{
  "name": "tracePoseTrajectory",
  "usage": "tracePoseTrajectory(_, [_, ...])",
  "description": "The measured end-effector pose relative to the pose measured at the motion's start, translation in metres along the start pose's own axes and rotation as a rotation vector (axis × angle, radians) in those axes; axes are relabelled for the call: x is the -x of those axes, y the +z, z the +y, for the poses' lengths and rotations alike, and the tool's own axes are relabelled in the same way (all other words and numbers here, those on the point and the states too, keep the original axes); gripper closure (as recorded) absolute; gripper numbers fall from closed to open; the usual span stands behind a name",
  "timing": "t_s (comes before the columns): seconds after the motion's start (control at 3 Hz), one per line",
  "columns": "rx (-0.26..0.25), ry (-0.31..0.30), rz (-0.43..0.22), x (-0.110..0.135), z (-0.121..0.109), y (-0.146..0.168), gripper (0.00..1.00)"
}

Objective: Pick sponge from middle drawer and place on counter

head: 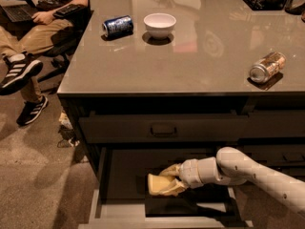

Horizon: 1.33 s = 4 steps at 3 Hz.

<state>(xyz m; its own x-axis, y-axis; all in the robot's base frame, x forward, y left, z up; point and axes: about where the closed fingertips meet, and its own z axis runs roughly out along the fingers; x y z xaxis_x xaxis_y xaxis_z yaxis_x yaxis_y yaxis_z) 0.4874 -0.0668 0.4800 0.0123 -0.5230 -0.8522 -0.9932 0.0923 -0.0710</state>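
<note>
The middle drawer (125, 175) stands pulled open below the counter (190, 66), with a dark floor and low side walls. My white arm reaches in from the right. My gripper (169, 180) is shut on the pale yellow-tan sponge (157, 185) and holds it just above the drawer floor, near the drawer's middle. The sponge sticks out to the left of the fingers.
On the counter lie a blue can (117, 26) on its side, a white bowl (159, 24) and a tan metal can (267, 67) at the right. A closed drawer front with a bar handle (163, 130) sits above the open drawer. A seated person (28, 42) is at the left.
</note>
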Motion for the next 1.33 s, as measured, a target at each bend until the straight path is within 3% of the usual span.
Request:
tracePoseTrajectory(0.33, [-0.02, -0.034, -0.007, 0.014, -0.004, -0.021, 1.0])
tracePoseTrajectory(1.0, [-0.128, -0.155, 0.003, 0.081, -0.012, -0.113, 1.0])
tracePoseTrajectory(1.33, [-0.189, -0.225, 0.002, 0.116, -0.03, -0.165, 1.0])
